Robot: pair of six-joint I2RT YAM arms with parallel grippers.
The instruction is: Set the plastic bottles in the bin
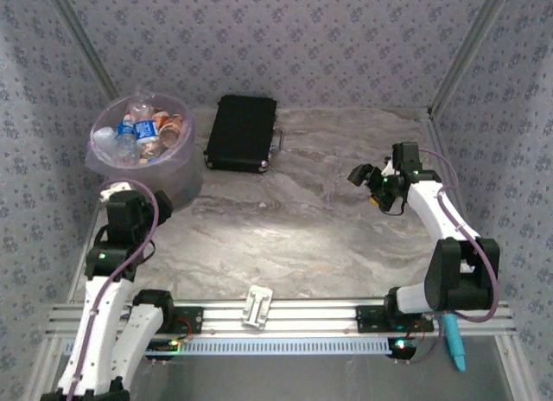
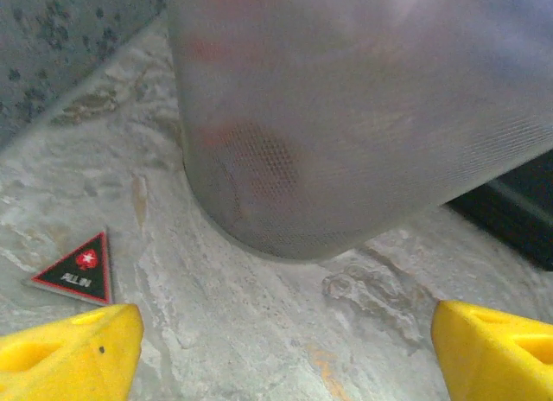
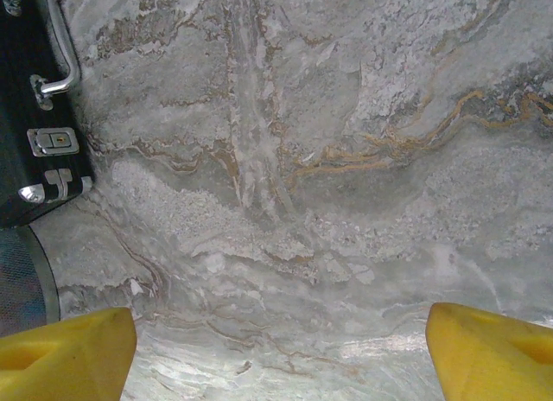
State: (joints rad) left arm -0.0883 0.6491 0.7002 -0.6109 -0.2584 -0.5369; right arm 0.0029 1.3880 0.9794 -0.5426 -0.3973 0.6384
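At the far left corner of the table, the bin stands upright against the patterned wall. It holds the plastic bottles, piled almost to the rim: mostly clear bodies with blue, red and white labels or caps. No bottle lies on the tabletop. A black case lies flat just to the right of the bin, close to it; whether they touch cannot be told.

The left arm is raised from its base, with its wrist close to the near side of the bin. In the left wrist view, the left gripper faces the lower wall of the bin, well above the table. Its yellow fingers are spread wide, with nothing between them. A triangular sticker lies on the table near the left finger.

The right arm reaches forward and bends inward over the right half of the table. The right gripper points toward the case. Its fingers are likewise spread wide and hold nothing; bare tabletop lies beneath them.
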